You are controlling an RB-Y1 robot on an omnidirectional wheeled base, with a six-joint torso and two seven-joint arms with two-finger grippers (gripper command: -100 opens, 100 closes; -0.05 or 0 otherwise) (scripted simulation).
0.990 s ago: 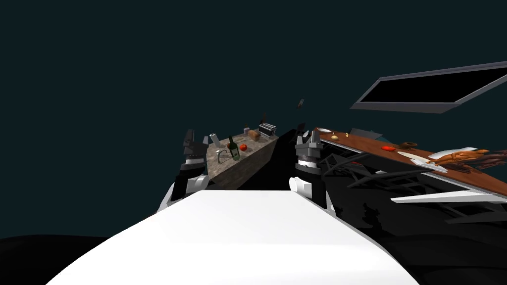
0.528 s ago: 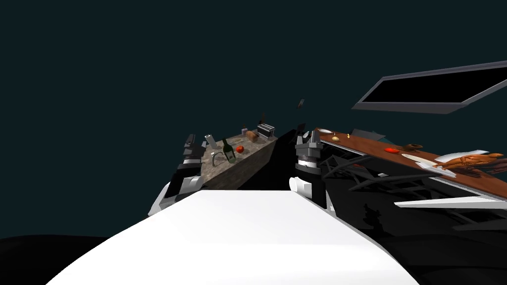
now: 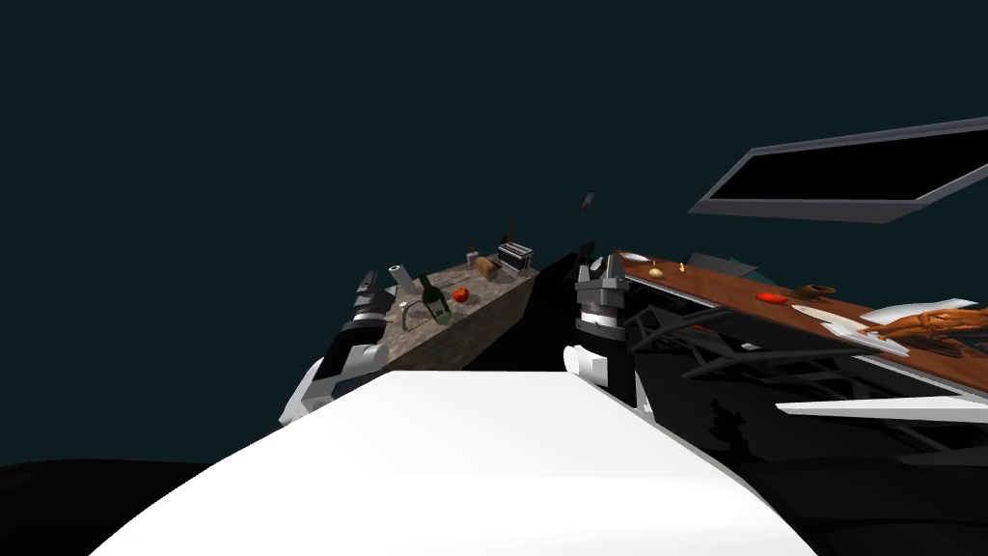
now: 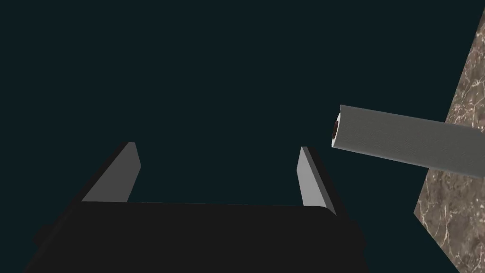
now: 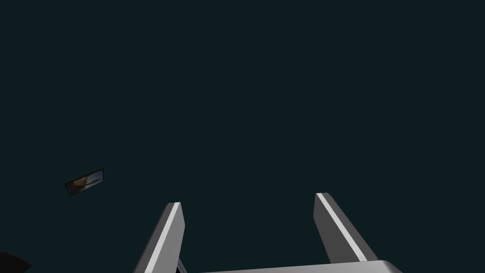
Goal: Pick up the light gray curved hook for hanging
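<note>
The light grey curved hook (image 3: 413, 311) lies on the near part of a brown marbled counter (image 3: 473, 319), just left of a dark green bottle (image 3: 433, 299). My left gripper (image 3: 368, 283) hovers at the counter's left edge, close to the hook and short of it. In the left wrist view this gripper (image 4: 218, 166) is open with nothing between its fingers, and a grey paper roll (image 4: 407, 142) juts past the counter's edge (image 4: 462, 189) beside it. My right gripper (image 3: 600, 268) is held up to the right of the counter, and its wrist view shows it (image 5: 246, 213) open and empty.
On the counter also sit the paper roll (image 3: 398, 275), a red tomato (image 3: 460, 294), a bread loaf (image 3: 487, 266) and a toaster (image 3: 515, 257). A long brown table (image 3: 733, 290) with plates and food runs off to the right. A black area lies between counter and table.
The whole head view has spread outward: the counter slid left, the table right, so I have moved. My left arm has swung a little left and lower beside the counter.
</note>
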